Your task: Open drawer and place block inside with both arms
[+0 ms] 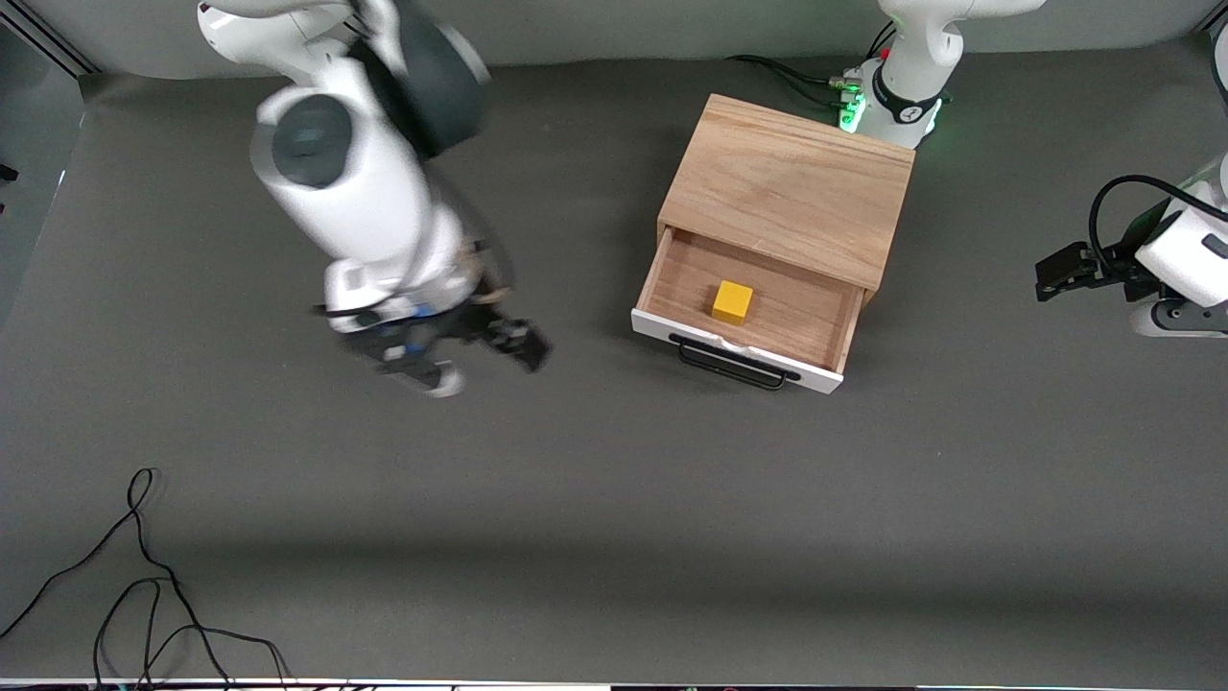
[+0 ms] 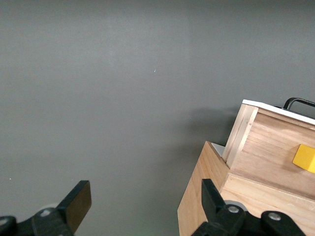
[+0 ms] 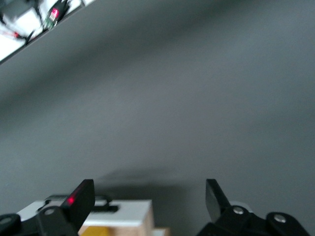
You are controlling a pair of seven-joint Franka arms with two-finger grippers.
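Note:
The light oak box [image 1: 787, 182] stands toward the left arm's end of the table. Its drawer [image 1: 758, 302] is pulled open, with the white front panel and black wire handle [image 1: 734, 365] facing the front camera. The yellow block [image 1: 732, 300] lies inside the drawer tray. My right gripper [image 1: 484, 353] is open and empty, in the air over bare table beside the drawer; its wrist view [image 3: 147, 199] shows the drawer's white front [image 3: 120, 211]. My left gripper [image 1: 1053, 276] is open and empty, off the box's side; its wrist view [image 2: 145, 201] shows the box [image 2: 206, 196] and the block [image 2: 305, 158].
Loose black cables [image 1: 144, 576] lie on the grey table near the front camera at the right arm's end. The left arm's base [image 1: 897, 101], lit green, stands right beside the box's back corner.

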